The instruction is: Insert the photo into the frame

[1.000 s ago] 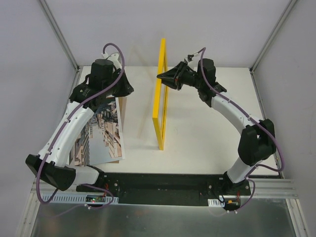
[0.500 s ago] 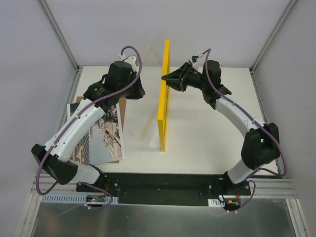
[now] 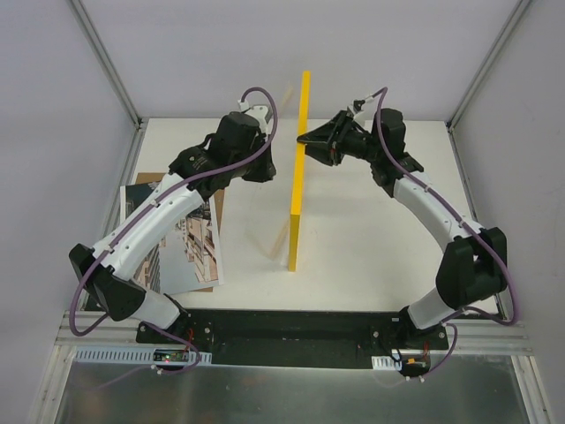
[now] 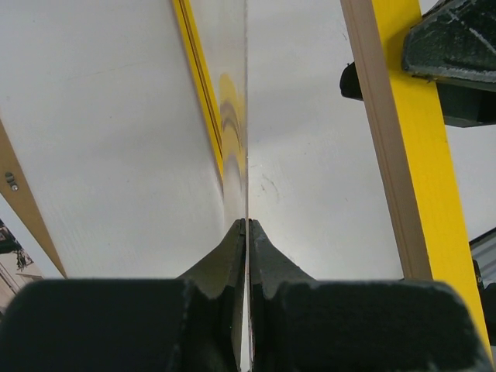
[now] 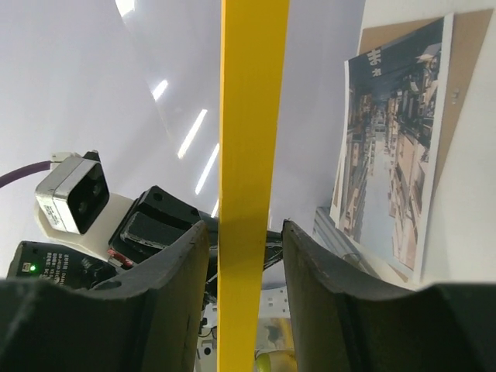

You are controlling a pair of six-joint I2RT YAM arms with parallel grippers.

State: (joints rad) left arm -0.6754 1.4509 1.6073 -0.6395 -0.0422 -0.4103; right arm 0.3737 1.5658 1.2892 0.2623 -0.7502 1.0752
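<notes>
The yellow frame [image 3: 298, 168] stands upright on its lower edge at mid-table, edge-on to the top camera. My right gripper [image 3: 305, 140] straddles its upper bar [image 5: 252, 116] from the right and is opening; a thin gap shows beside one finger. My left gripper [image 3: 269, 168] is close on the frame's left side. In the left wrist view it [image 4: 247, 225] is shut on a thin clear pane [image 4: 246, 116] seen edge-on, with the frame's bar [image 4: 411, 155] to the right. The photo [image 3: 190, 238] lies flat at the left, also seen in the right wrist view [image 5: 387, 155].
The photo lies on a plain brown backing board [image 3: 217, 199] near the left wall [image 3: 53, 132]. The board also shows behind the photo in the right wrist view [image 5: 465, 77]. White table [image 3: 380, 230] extends to the right of the frame.
The frame has shifted right with my right gripper and turned fully edge-on. My left arm has swung right, away from the photo and up against the frame.
</notes>
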